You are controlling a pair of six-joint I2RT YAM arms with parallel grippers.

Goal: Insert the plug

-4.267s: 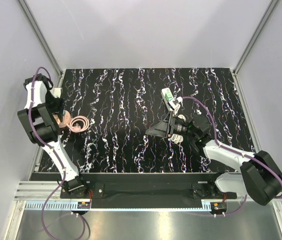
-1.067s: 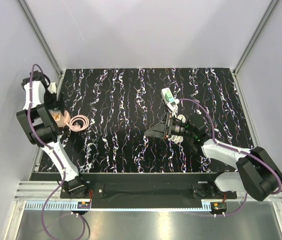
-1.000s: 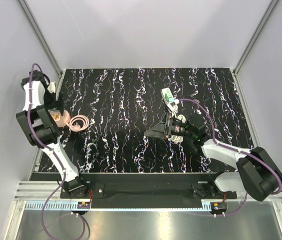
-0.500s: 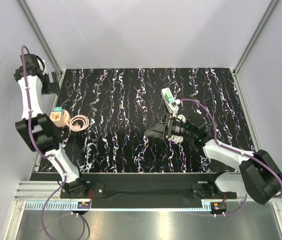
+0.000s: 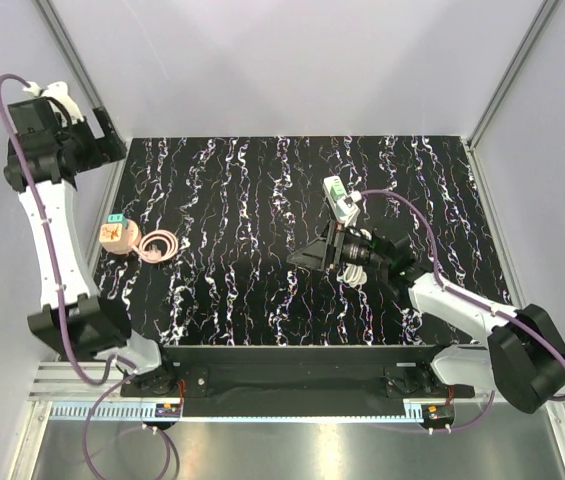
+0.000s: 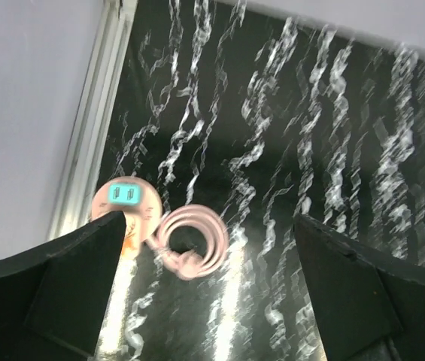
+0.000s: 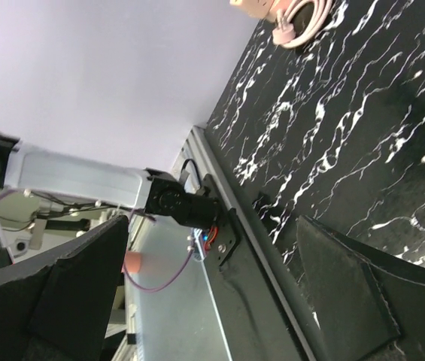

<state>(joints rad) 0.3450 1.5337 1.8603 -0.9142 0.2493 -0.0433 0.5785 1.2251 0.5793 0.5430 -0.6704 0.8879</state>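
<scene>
Can see the plug [image 5: 334, 187] lying on the black marbled table [image 5: 232, 200], right of centre, at the far end of the white power strip [image 5: 347, 208], just past the right arm's wrist; got the right gripper [image 7: 212, 222] spread wide, pinching nothing; same deal with the left gripper [image 6: 208, 222], splayed open way above the pink coiled cord [image 6: 192, 242] and teal block [image 6: 126, 194].

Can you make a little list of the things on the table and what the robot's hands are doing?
plug: light green, at the far end of the white power strip; pushed in or not, cannot tell
left end effector: open, empty, high over the far left corner
right end effector: open, empty, by the strip's near end
pink cord: coiled near the left edge, beside a pink-and-teal block
</scene>
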